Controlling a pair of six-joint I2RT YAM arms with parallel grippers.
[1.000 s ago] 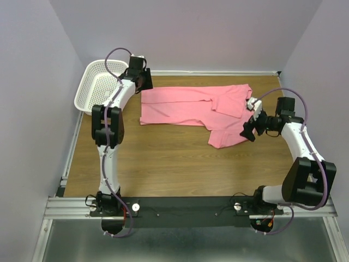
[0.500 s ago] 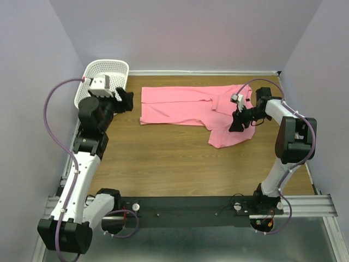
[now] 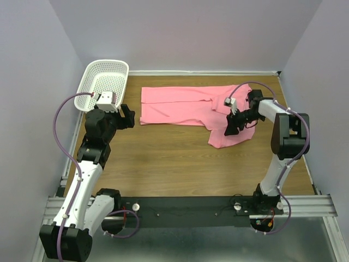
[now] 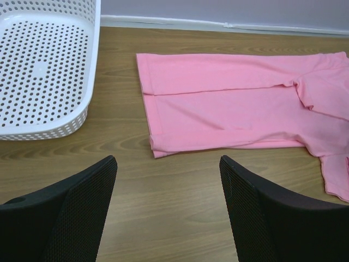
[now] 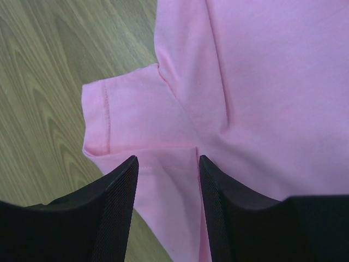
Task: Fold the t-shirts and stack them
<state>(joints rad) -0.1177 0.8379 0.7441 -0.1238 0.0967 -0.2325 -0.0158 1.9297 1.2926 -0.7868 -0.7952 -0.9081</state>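
Observation:
The pink t-shirt [image 3: 180, 106] lies flat on the wooden table, folded into a long band, with a sleeve and a lower flap at its right end. In the left wrist view the t-shirt [image 4: 229, 109] lies ahead of my left gripper [image 4: 168, 164]. That left gripper [image 3: 125, 115] hovers open over bare wood, left of the shirt's left edge, holding nothing. My right gripper [image 3: 232, 126] hangs over the shirt's right flap. In the right wrist view the right gripper [image 5: 168, 161] has its jaws apart over the pink cloth [image 5: 262, 71], beside a sleeve hem.
A white mesh basket [image 3: 107, 61] stands at the back left corner, close behind my left gripper; its wall [image 4: 43, 128] fills the left of the left wrist view. Purple walls close in the table at the back and sides.
My left arm has swung from the shirt's back left corner down to the table's left side, and its jaws opened wider. My right gripper moved left onto the shirt and its jaws narrowed.

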